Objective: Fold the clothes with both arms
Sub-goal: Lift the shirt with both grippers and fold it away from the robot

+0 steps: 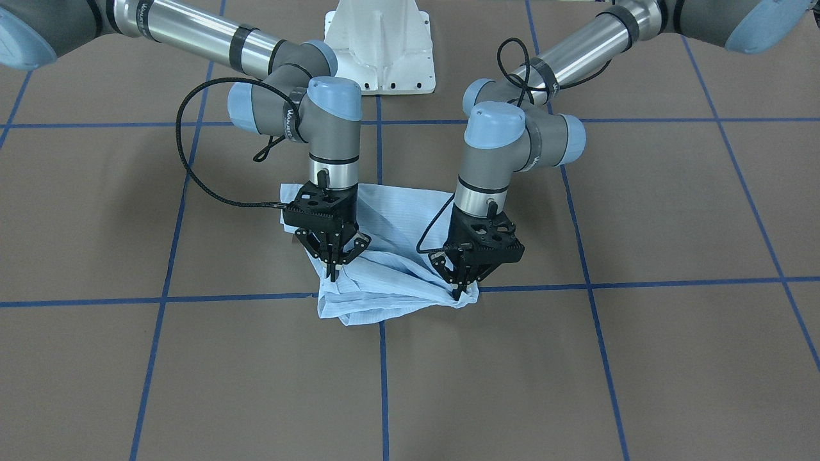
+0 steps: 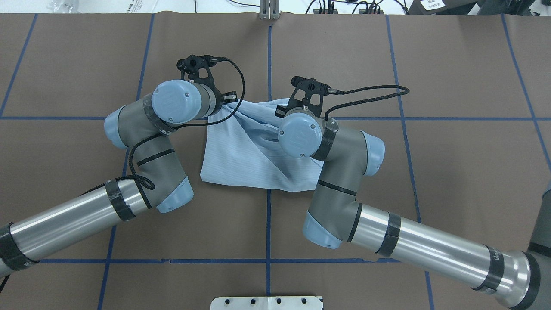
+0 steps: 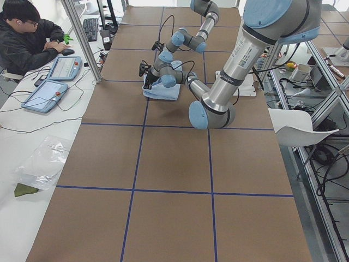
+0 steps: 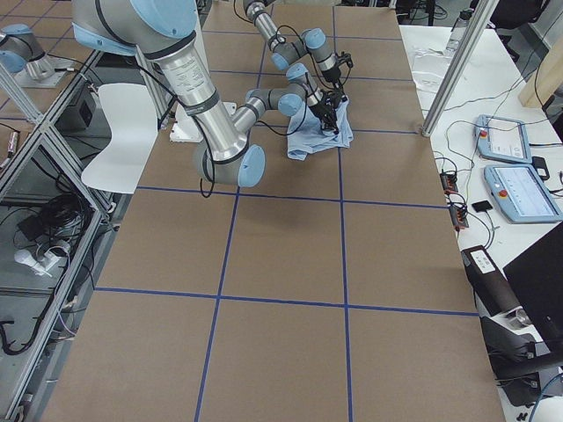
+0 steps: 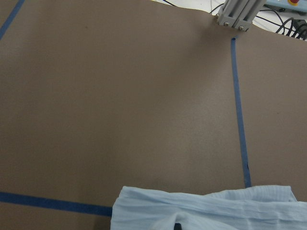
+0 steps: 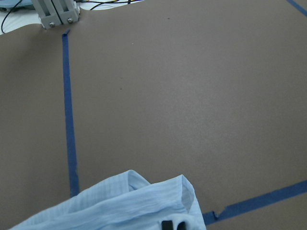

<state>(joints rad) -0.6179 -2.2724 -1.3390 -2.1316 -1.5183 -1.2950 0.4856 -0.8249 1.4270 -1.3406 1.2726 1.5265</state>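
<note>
Shirt point(image 1: 384, 282) bunched; left gripper point(image 1: 459, 291), right gripper point(image 1: 333, 272) both pinching its edge. Risk: thin fabric slips, fold skews.

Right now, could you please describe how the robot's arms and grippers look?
The left arm and right arm are grey jointed tubes with polished silver sections, light blue joint caps and black bands. The left gripper and right gripper are black, two-fingered, with black braided cables.

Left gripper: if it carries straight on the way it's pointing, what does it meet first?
The shirt: the left gripper points down, its tips pinched into the fabric's corner. Right beneath that, as far as depth shows, is the table.
</note>
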